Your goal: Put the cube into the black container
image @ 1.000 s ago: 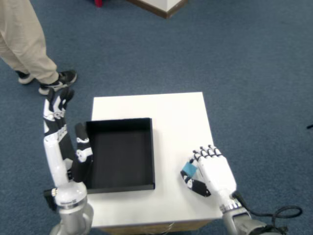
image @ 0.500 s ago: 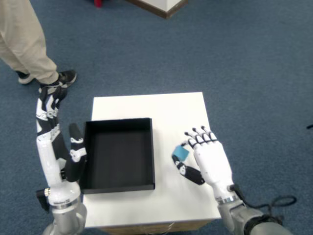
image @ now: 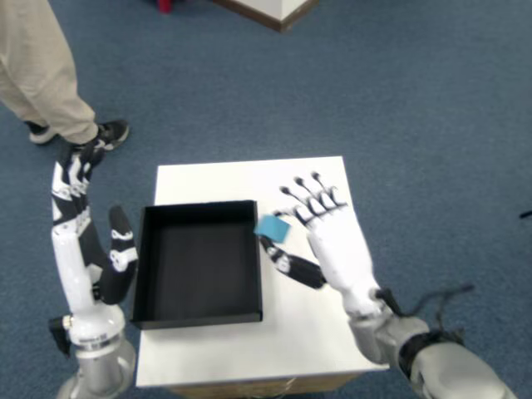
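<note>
A small blue cube is pinched between the thumb and fingers of my right hand, held above the white table just right of the black container. The cube hovers at the container's upper right corner, near its right wall. The container is a shallow open black box with nothing visible inside. My left hand stands raised and open at the container's left side, holding nothing.
The white table stands on blue carpet. A person's legs and dark shoe are at the upper left, close to the left hand. A wooden corner shows at the top.
My right hand has lifted the cube from the table's lower right and carried it up and left to the container's right edge. The left arm has drifted slightly left.
</note>
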Robot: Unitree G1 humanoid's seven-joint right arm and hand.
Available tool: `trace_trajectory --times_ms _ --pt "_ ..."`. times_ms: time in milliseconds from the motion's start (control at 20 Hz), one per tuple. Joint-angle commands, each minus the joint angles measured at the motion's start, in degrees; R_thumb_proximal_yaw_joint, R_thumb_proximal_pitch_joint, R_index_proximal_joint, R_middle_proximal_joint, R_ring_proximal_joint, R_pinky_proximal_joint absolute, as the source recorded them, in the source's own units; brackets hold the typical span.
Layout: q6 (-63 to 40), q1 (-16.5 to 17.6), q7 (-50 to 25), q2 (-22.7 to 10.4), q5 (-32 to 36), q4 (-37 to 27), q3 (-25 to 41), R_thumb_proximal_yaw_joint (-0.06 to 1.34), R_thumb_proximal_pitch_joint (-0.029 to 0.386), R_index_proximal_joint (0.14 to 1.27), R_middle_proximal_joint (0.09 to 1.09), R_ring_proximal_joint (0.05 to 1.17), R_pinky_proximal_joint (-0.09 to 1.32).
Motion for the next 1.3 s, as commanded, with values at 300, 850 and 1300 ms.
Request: trace_trajectory --times_ms 300,850,1300 --pt "0.42 -5.75 -2.76 -2.42 -5.1 -10.75 -5.22 1.16 0.182 1.04 0.4 0.31 0.19" --pt "4.94 -6.84 -0.72 1.25 -10.4 -11.0 -7.08 1.19 0.181 1.04 0.41 0.3 0.17" --pt "8.23 -7.17 6.13 2.66 -10.77 -10.75 -6.76 1.2 0.175 1.05 0.41 0.3 0.16"
